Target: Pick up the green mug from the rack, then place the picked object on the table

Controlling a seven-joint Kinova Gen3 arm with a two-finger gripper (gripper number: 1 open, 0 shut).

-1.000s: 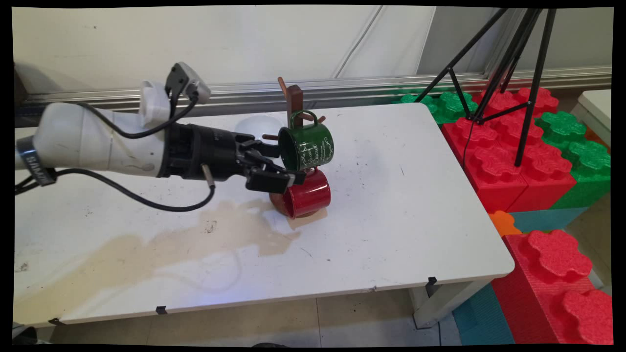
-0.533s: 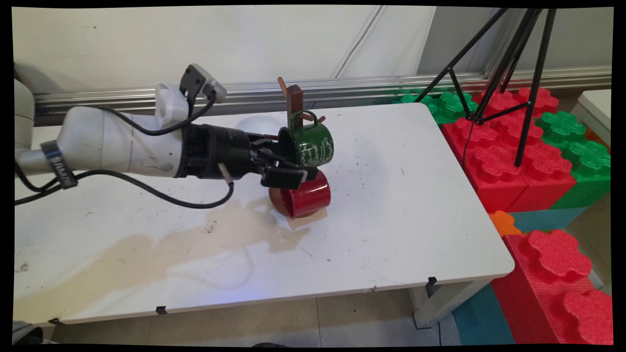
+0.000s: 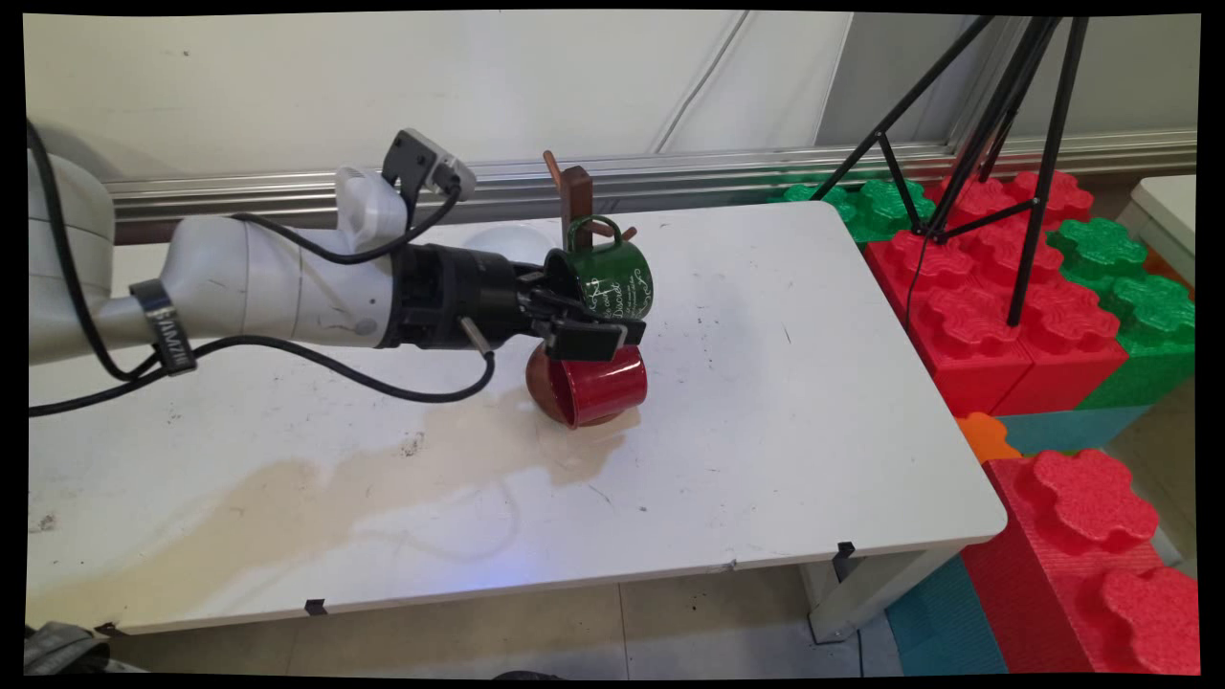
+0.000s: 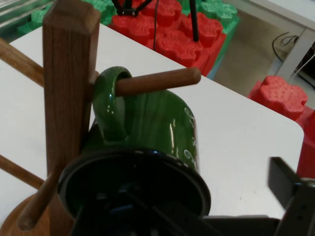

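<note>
Hand view: glossy green mug hangs on round wooden peg.

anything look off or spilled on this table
No. A broad tan shadow spreads over the white table, from beneath the red mug at the wooden mug tree toward the near left edge, cast by the arm. The green mug hangs tilted on its peg.

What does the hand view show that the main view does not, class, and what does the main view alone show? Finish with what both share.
Only the hand view shows close up the peg running through the green mug's handle, and the mug's dark inside.

Only the main view shows the red mug beneath, the arm's shadow on the table, and the arm.

Both show the green mug hanging on the wooden stand, the gripper at its mouth, and the foam blocks.
</note>
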